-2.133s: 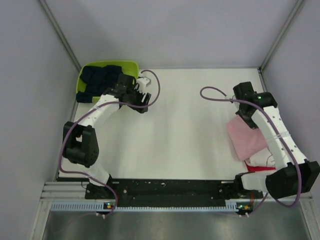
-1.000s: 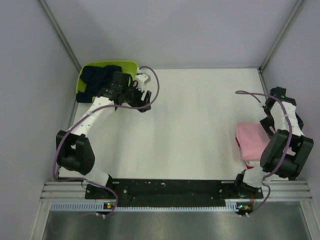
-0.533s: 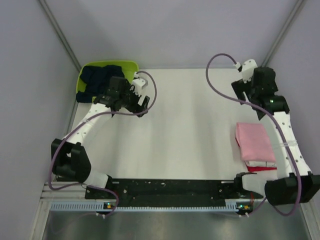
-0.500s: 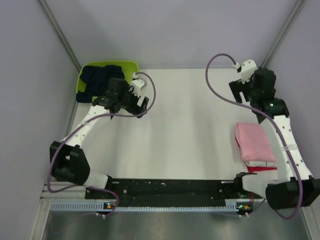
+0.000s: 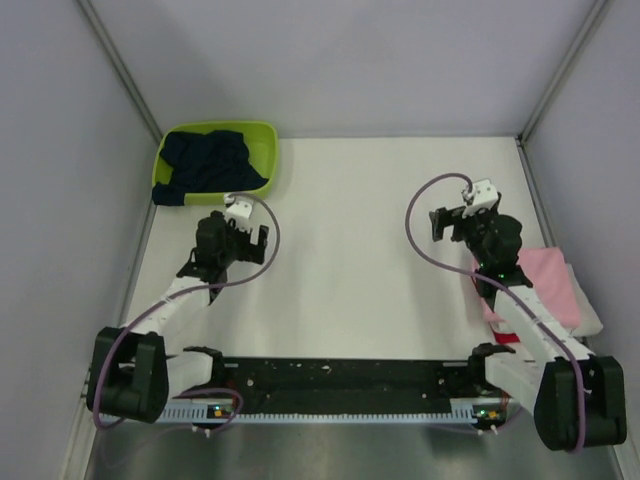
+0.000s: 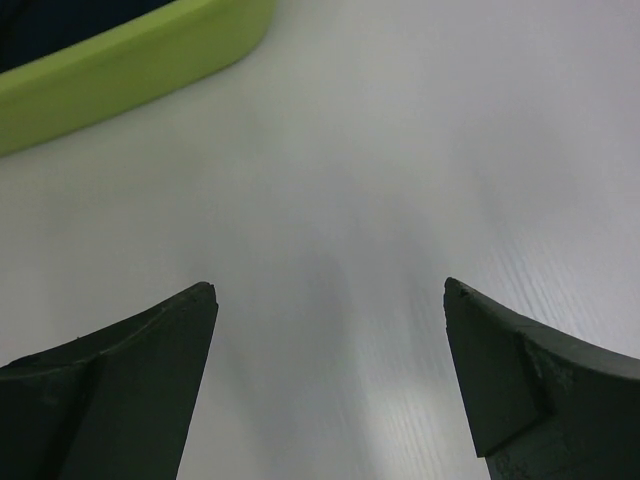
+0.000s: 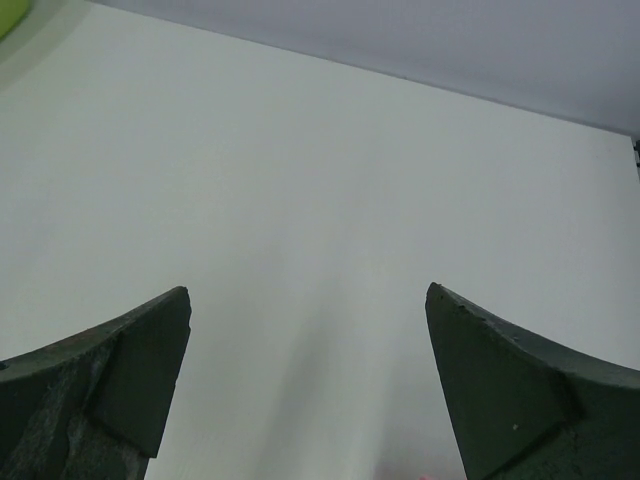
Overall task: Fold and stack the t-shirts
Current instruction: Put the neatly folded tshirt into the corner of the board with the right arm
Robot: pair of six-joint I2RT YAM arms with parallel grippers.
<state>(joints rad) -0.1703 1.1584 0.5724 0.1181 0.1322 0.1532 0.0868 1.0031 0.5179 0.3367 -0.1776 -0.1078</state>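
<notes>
Both claws gape wide and hold nothing. The left claw (image 6: 330,300) hangs over bare tabletop (image 5: 350,220), and the navy t-shirt (image 5: 205,160) lies heaped in the lime-green basket (image 5: 268,135) beyond it, to its left. The folded pink t-shirt (image 5: 553,278) lies nearer the front than the right claw (image 7: 308,300), off to its right.

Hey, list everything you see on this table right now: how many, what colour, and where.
basket: one, lime green, far left corner of the table
navy t-shirt: one, dark navy, crumpled inside the basket
pink t-shirt: one, light pink, folded, top of the stack at the right edge
white t-shirt: one, white, edge showing under the pink one
red t-shirt: one, red, sliver at the stack's near side
cables: two, purple, one looped at each wrist
left fingers: two, black, open over bare table
right fingers: two, black, open over bare table
</notes>
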